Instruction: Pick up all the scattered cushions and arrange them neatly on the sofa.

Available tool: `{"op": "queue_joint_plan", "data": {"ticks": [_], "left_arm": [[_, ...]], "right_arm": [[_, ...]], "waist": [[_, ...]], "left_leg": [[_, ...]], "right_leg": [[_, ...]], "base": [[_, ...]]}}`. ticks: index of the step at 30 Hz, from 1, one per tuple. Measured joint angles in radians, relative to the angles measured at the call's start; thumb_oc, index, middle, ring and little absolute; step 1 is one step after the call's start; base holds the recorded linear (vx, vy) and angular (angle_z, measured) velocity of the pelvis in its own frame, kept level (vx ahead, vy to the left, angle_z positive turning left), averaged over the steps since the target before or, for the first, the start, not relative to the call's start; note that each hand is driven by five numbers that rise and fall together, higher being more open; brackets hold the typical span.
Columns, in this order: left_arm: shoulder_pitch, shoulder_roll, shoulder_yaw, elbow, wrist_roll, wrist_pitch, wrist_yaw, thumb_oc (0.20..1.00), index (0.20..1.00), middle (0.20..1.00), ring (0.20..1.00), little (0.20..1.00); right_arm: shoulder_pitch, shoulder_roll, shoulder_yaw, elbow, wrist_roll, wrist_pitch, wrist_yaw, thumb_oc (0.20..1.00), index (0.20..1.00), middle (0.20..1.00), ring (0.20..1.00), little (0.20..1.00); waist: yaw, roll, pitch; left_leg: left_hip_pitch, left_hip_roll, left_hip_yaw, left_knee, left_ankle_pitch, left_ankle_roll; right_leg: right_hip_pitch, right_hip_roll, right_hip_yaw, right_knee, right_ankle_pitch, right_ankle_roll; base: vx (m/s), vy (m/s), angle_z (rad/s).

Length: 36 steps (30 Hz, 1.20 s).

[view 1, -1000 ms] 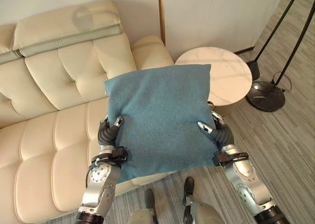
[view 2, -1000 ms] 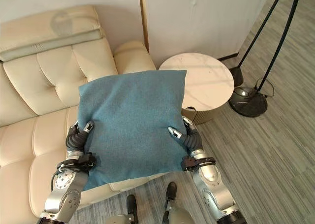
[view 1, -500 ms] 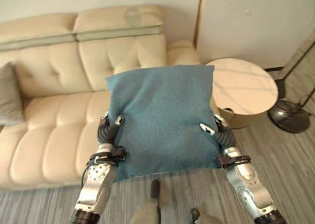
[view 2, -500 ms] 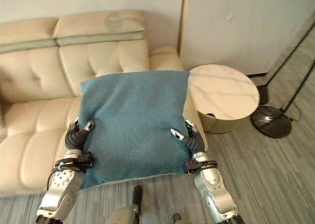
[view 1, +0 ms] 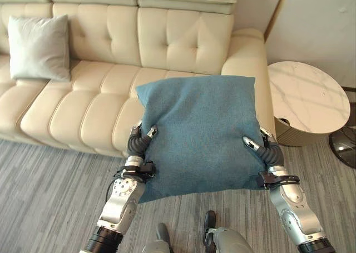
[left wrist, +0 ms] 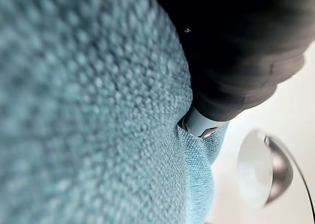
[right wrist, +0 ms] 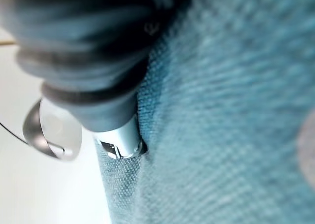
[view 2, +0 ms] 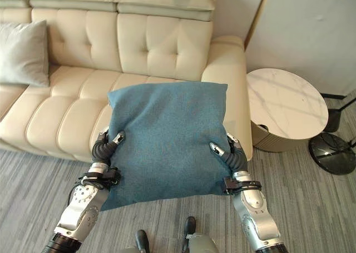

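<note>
Since the earlier frames the head camera has swung toward the robot's left: the sofa (view 1: 111, 69) now spans the upper part of the view, a grey cushion (view 1: 38, 47) has come into view on its seat at 10 o'clock, and the round marble side table (view 1: 308, 100) sits at 3 o'clock; the grasp on the blue cushion (view 1: 200, 133) is unchanged. The blue cushion is held in the air at the centre of the view, spread flat and facing the camera, in front of the sofa's right armrest and above the grey striped floor (view 1: 50, 192). The left hand (view 1: 140, 143) grasps the cushion's edge at 8 o'clock, thumb pressed onto the front fabric. The right hand (view 1: 260, 147) grasps the opposite edge at 4 o'clock in the same manner. In each wrist view a silver finger presses into the blue weave.
</note>
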<state>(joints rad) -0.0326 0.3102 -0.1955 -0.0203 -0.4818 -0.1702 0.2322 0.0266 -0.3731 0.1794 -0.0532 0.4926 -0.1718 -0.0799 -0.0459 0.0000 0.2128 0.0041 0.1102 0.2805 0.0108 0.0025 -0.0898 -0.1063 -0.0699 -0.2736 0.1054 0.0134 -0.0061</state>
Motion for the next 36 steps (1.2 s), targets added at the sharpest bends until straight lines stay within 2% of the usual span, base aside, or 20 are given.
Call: {"op": "queue_joint_plan", "data": {"ticks": [4,7,9,14,19,20,21,22,23,25,26,27,29,30,31,32,33,34,35,36], "left_arm": [[0.01,0.02,0.017,0.0,0.0,0.0,0.0,0.2,0.2,0.2,0.2,0.2],[0.041,0.023,0.039,0.0,0.0,0.0,0.0,0.2,0.2,0.2,0.2,0.2],[0.042,0.023,0.041,0.0,0.0,0.0,0.0,0.2,0.2,0.2,0.2,0.2],[0.044,0.024,0.042,0.0,0.0,0.0,0.0,0.2,0.2,0.2,0.2,0.2],[0.042,0.029,0.043,0.005,0.0,0.0,0.0,0.2,0.2,0.2,0.2,0.2],[0.04,0.029,0.04,0.018,0.0,0.0,0.0,0.2,0.2,0.2,0.2,0.2],[0.042,0.026,0.044,0.025,0.0,-0.002,-0.001,0.2,0.2,0.2,0.2,0.2],[0.041,0.028,0.044,0.036,0.0,-0.002,-0.001,0.2,0.2,0.2,0.2,0.2],[0.041,0.038,0.044,0.043,0.0,-0.002,-0.001,0.2,0.2,0.2,0.2,0.2],[0.036,0.039,0.042,0.043,0.001,-0.001,-0.002,0.2,0.2,0.2,0.2,0.2],[0.034,0.031,0.045,0.044,0.002,-0.002,-0.003,0.2,0.2,0.2,0.2,0.2],[0.034,0.019,0.05,0.05,0.002,-0.001,-0.003,0.2,0.2,0.2,0.2,0.2],[0.058,0.017,0.049,0.053,0.007,0.0,-0.003,0.2,0.2,0.2,0.2,0.2],[0.081,0.021,0.044,0.052,0.027,0.0,-0.004,0.2,0.2,0.2,0.2,0.2],[0.085,0.004,0.047,0.052,0.031,0.001,-0.008,0.2,0.2,0.2,0.2,0.2],[0.102,-0.014,0.042,0.044,0.031,0.003,-0.008,0.2,0.2,0.2,0.2,0.2],[0.112,-0.015,0.039,0.034,0.032,0.002,-0.014,0.2,0.2,0.2,0.2,0.2],[0.114,-0.016,0.041,0.033,0.032,0.001,-0.024,0.2,0.2,0.2,0.2,0.2],[0.114,-0.011,0.043,0.033,0.031,0.002,-0.029,0.2,0.2,0.2,0.2,0.2],[0.115,-0.01,0.044,0.033,0.031,0.003,-0.029,0.2,0.2,0.2,0.2,0.2]], "right_arm": [[0.0,0.004,0.026,0.0,0.0,0.003,0.002,0.2,0.2,0.2,0.2,0.2],[0.0,0.011,0.048,0.0,0.001,0.004,0.004,0.2,0.2,0.2,0.2,0.2],[-0.001,0.017,0.052,0.0,0.001,0.004,0.005,0.2,0.2,0.2,0.2,0.2],[-0.003,0.025,0.052,0.0,0.001,0.005,0.007,0.2,0.2,0.2,0.2,0.2],[-0.004,0.024,0.052,-0.001,0.001,0.006,0.018,0.2,0.2,0.2,0.2,0.2],[0.002,0.025,0.053,0.0,0.001,0.007,0.02,0.2,0.2,0.2,0.2,0.2],[0.003,0.024,0.057,-0.001,0.001,0.007,0.025,0.2,0.2,0.2,0.2,0.2],[0.004,0.024,0.057,-0.003,0.001,0.007,0.029,0.2,0.2,0.2,0.2,0.2],[0.004,0.022,0.066,-0.004,0.001,0.007,0.032,0.2,0.2,0.2,0.2,0.2],[0.006,0.016,0.066,-0.008,0.003,0.007,0.039,0.2,0.2,0.2,0.2,0.2],[0.009,0.015,0.067,-0.011,0.008,0.007,0.039,0.2,0.2,0.2,0.2,0.2],[0.011,0.015,0.056,-0.014,0.015,0.008,0.039,0.2,0.2,0.2,0.2,0.2],[0.012,0.018,0.051,-0.014,0.018,0.01,0.043,0.2,0.2,0.2,0.2,0.2],[0.033,0.019,0.049,-0.02,0.019,0.008,0.053,0.2,0.2,0.2,0.2,0.2],[0.055,0.016,0.039,-0.025,0.021,0.007,0.066,0.2,0.2,0.2,0.2,0.2],[0.088,0.015,0.034,-0.03,0.023,0.009,0.068,0.2,0.2,0.2,0.2,0.2],[0.116,0.014,0.037,-0.036,0.03,0.008,0.069,0.2,0.2,0.2,0.2,0.2],[0.113,0.005,0.035,-0.024,0.029,0.007,0.069,0.2,0.2,0.2,0.2,0.2],[0.091,-0.024,0.034,-0.016,0.029,0.008,0.072,0.2,0.2,0.2,0.2,0.2],[0.078,-0.035,0.031,-0.018,0.029,0.008,0.074,0.2,0.2,0.2,0.2,0.2]], "waist": [[0.032,0.003,-0.003],[0.039,-0.003,-0.006],[0.049,-0.019,-0.017],[0.057,-0.043,-0.028],[0.052,-0.041,-0.027],[0.037,-0.033,-0.021],[0.032,-0.028,-0.018],[0.028,-0.023,-0.015],[0.026,-0.019,-0.012],[0.019,-0.019,-0.001],[0.005,-0.02,0.007],[-0.001,-0.023,0.016],[0.004,-0.027,0.02],[-0.002,-0.042,0.015],[-0.007,-0.034,0.012],[-0.023,-0.006,0.002],[-0.042,-0.009,-0.009],[-0.04,-0.013,-0.008],[-0.02,-0.02,-0.011],[-0.018,-0.014,-0.013]], "left_leg": [[-0.009,-0.024,-0.001,0.0,-0.006,0.018],[-0.016,-0.039,-0.004,0.003,-0.012,0.043],[-0.044,-0.055,-0.011,0.007,-0.012,0.053],[-0.082,-0.073,-0.019,0.021,-0.021,0.08],[-0.112,-0.097,-0.022,0.053,-0.042,0.112],[-0.103,-0.099,-0.039,0.066,-0.051,0.126],[-0.094,-0.099,-0.053,0.06,-0.066,0.148],[-0.083,-0.097,-0.063,0.052,-0.072,0.159],[-0.073,-0.1,-0.071,0.044,-0.073,0.162],[-0.057,-0.121,-0.091,0.038,-0.084,0.162],[-0.052,-0.131,-0.118,0.046,-0.1,0.153],[-0.05,-0.135,-0.137,0.078,-0.139,0.139],[0.006,-0.136,-0.144,0.091,-0.181,0.122],[0.064,-0.151,-0.162,0.086,-0.184,0.099],[0.097,-0.136,-0.182,0.073,-0.219,0.093],[0.107,-0.1,-0.211,0.126,-0.244,0.056],[0.103,-0.093,-0.213,0.181,-0.26,0.029],[0.093,-0.075,-0.188,0.258,-0.26,0.02],[-0.048,-0.013,-0.157,0.576,-0.252,-0.009],[-0.096,0.013,-0.148,0.681,-0.229,-0.007]], "right_leg": [[0.004,-0.024,0.003,-0.032,0.019,0.032],[0.01,-0.032,0.004,-0.049,0.033,0.048],[-0.01,-0.04,0.005,-0.059,0.056,0.04],[-0.041,-0.057,0.006,-0.055,0.071,0.047],[-0.144,-0.106,0.039,0.121,0.061,0.061],[-0.189,-0.119,0.089,0.224,0.036,0.066],[-0.209,-0.109,0.097,0.272,-0.032,0.082],[-0.212,-0.085,0.109,0.269,-0.073,0.087],[-0.225,-0.07,0.098,0.253,-0.093,0.083],[-0.291,-0.048,0.045,0.211,-0.085,0.089],[-0.318,-0.047,0.019,0.174,-0.067,0.108],[-0.347,-0.063,-0.057,0.087,-0.042,0.128],[-0.329,-0.071,-0.12,0.009,-0.028,0.122],[-0.276,-0.089,-0.14,-0.009,-0.021,0.115],[-0.271,-0.088,-0.117,0.045,0.009,0.078],[-0.26,-0.075,-0.111,0.104,-0.002,0.049],[-0.244,-0.064,-0.114,0.111,0.045,0.044],[-0.223,-0.039,-0.116,0.116,0.062,0.006],[-0.186,0.003,-0.093,0.09,0.039,-0.041],[-0.163,0.038,-0.069,0.074,0.033,-0.067]], "base": [[0.1,0.107,0.04],[0.08,0.143,0.03],[0.07,0.154,0.03],[0.09,0.191,0.04],[0.12,0.167,0.06],[0.32,0.071,0.13],[0.33,0.069,0.2],[0.21,-0.01,0.13],[0.21,-0.025,0.27],[0.49,-0.086,0.46],[0.75,-0.166,0.79],[0.44,-0.115,0.73],[0.34,-0.138,0.43],[0.44,-0.208,0.41],[0.55,-0.297,0.76],[0.2,-0.181,0.89],[0.2,-0.182,0.79],[0.26,-0.223,0.13],[0.17,-0.133,-0.35],[0.35,-0.137,-1.09]]}}
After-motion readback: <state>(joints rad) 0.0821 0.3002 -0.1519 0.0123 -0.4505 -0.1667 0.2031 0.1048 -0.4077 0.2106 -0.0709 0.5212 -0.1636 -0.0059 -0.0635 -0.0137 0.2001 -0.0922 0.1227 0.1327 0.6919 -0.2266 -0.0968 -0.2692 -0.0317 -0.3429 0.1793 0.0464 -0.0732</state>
